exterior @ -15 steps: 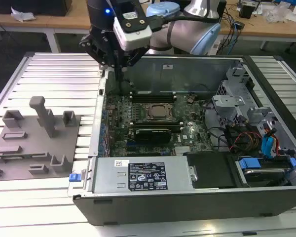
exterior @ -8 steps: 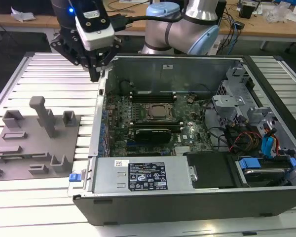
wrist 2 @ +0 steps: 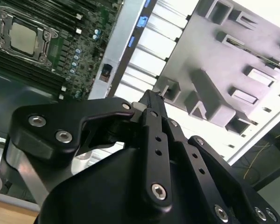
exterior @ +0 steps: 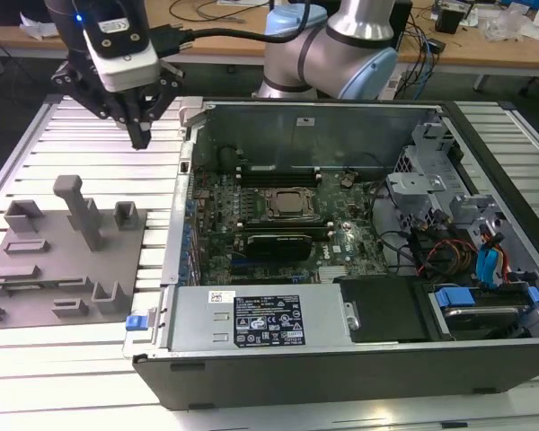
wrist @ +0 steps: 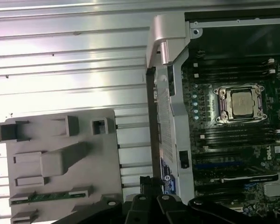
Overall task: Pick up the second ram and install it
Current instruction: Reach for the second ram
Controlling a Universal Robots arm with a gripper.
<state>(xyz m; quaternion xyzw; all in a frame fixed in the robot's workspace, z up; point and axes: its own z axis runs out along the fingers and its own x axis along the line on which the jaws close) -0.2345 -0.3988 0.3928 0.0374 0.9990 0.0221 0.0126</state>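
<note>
Pick-up stage, I'd say, with nothing grasped yet. Gripper (exterior: 142, 139) hangs over the ribbed table (exterior: 36, 153), fingers pinched to a point and nothing between them. In the first wrist view the ram (wrist: 51, 196) sits in a slot of the grey tray (wrist: 102, 154), below the fingertips and off to one side, well apart from them. It shows as a thin, long green strip. The open case (wrist: 170, 93) lies on the tool's other side. A grasp would call for opened jaws, squared across the stick's thin width, and a straight drop.
</note>
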